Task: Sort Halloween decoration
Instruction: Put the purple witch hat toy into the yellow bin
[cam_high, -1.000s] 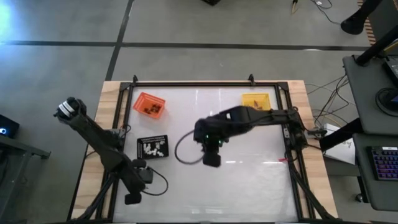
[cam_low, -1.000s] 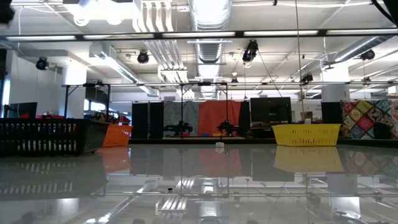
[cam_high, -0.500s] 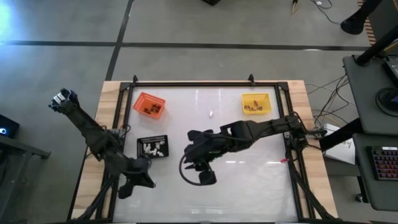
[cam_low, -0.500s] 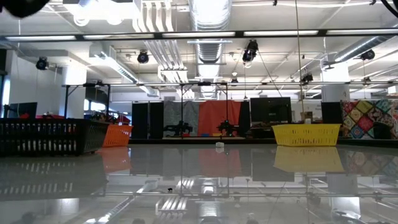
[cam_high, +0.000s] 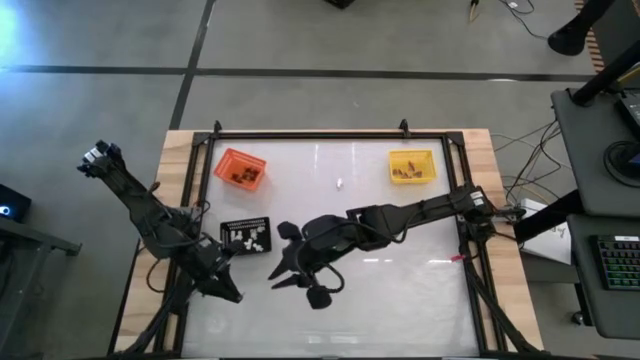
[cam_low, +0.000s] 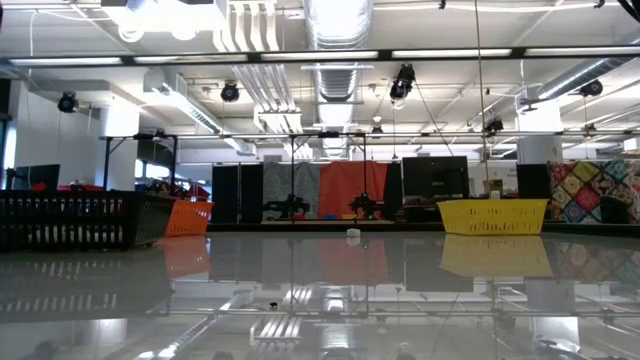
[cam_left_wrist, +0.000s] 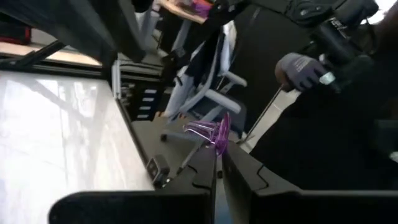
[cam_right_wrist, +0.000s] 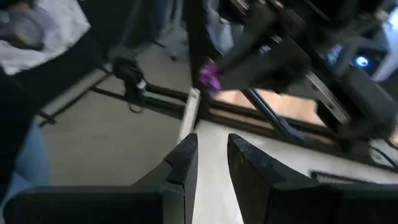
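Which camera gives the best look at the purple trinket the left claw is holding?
The left wrist view: the purple trinket is pinched in the shut left claw, close up. The right wrist view shows it as a distant blur. The high and low views don't show it.

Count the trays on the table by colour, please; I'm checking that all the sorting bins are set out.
Orange plastic tray: 1
Yellow plastic tray: 1
Black plastic tray: 1
Total: 3
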